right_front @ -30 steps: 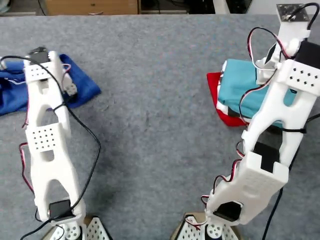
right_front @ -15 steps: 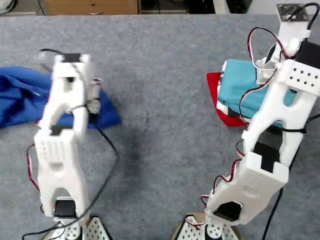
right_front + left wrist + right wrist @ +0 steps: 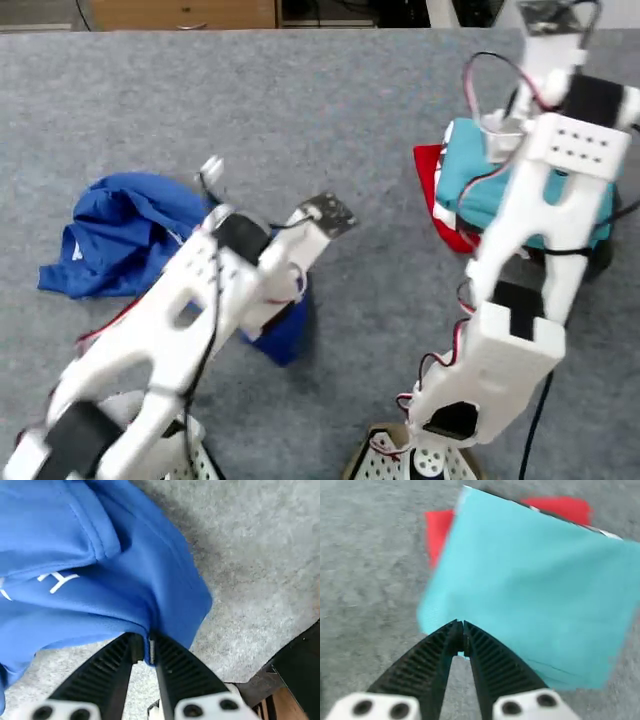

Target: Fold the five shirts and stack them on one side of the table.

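Change: left arm swung across the table [image 3: 300,100] toward the teal shirt [image 3: 470,160], dragging the blue shirt [image 3: 120,235] along; right arm tipped slightly away from its earlier pose.
Left claw [image 3: 142,647]: clamped narrow on a fold of the blue shirt, black ribbed jaws nearly touching with a thin edge of cloth pinched between them.
Blue shirt [image 3: 100,555]: soft knit, rumpled into loose ridges and a stitched hem; bulk heaped well apart from the teal shirt, one corner drawn out under the left arm toward it; small white print on the fabric.
Right claw [image 3: 461,627]: jaws pressed together, tips just over the teal shirt's near edge; whether any cloth is caught cannot be told.
Teal shirt [image 3: 540,590]: folded into a flat, smooth rectangle with crisp edges, partly hidden by the right arm in the high view.
Red shirt [image 3: 430,185]: folded flat beneath the teal shirt, with a black-and-white shirt between them, its edge and a corner [image 3: 437,530] sticking out from under.
Table [image 3: 370,555]: covered in grey, felt-like, faintly mottled cloth around the teal shirt.
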You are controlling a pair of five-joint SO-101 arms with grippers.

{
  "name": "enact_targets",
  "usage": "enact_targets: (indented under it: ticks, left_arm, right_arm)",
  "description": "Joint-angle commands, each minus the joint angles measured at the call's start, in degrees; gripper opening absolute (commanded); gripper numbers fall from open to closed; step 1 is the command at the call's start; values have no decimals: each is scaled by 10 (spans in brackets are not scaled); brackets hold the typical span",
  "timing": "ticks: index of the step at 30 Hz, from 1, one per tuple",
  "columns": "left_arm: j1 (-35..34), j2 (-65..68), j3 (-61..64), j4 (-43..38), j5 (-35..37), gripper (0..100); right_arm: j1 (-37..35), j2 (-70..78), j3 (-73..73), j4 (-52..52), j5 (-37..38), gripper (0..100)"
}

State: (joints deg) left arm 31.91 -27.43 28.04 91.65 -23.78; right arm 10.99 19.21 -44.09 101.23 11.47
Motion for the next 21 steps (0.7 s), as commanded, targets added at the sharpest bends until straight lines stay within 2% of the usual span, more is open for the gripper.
enact_targets:
  ticks: [1,4,6,9,14,18,21]
  left_arm:
    - [-18,-118,12,24,-4,109]
    - [-78,-184,10,49,40,253]
    - [-129,-222,9,69,55,314]
    - [-229,-272,14,79,56,312]
    - [-459,-338,26,77,55,307]
    - [-622,-362,43,77,54,307]
    - [-689,-367,90,75,53,307]
  right_arm:
    - [-73,-35,-4,10,-1,114]
    - [-146,-32,-4,8,0,228]
    - [-203,-30,-3,3,0,281]
    - [-301,-29,-1,0,-12,306]
    - [-462,4,1,-26,-107,306]
    - [-544,95,-4,-63,-141,304]
    - [-586,162,-8,-78,-159,304]
